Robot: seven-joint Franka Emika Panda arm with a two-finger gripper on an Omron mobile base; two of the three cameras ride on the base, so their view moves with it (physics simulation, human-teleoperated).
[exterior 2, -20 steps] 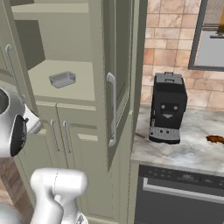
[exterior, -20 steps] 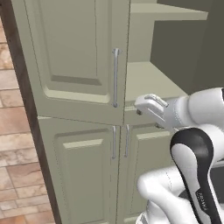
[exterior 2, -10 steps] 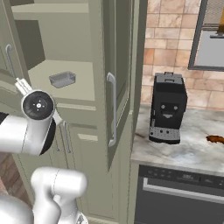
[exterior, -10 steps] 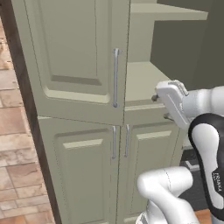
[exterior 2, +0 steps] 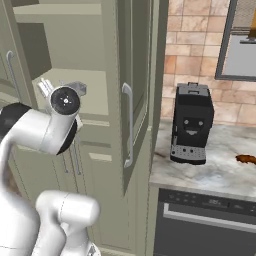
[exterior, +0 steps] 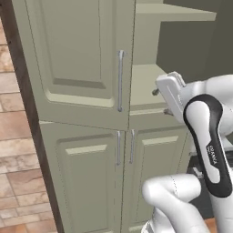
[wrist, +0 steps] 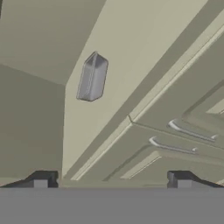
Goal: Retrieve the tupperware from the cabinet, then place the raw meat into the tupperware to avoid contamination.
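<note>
1. Cabinet (exterior 2: 135,75) stands with its upper door swung wide, giving the arm access.
2. Gripper (wrist: 111,180), fingers spread wide and empty, faces the shelf.
3. Tupperware (wrist: 92,78) sits alone on that shelf, awaiting retrieval.
4. Raw meat (exterior 2: 246,159) lies on the counter, well apart.

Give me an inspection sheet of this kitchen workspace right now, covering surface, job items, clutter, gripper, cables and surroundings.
Surface: pale cabinet shelf holding one container; marble counter to the right.
Job's things: tupperware sits on the shelf, untouched. Cabinet has its right upper door open, lower doors shut. Raw meat lies on the counter, right of the coffee machine.
Clutter: black coffee machine on the counter.
Grippers: gripper open, empty, pointed at the shelf, short of the tupperware.
Cables: nothing seen.
Surroundings: brick-pattern wall, dark dishwasher front under the counter.
</note>
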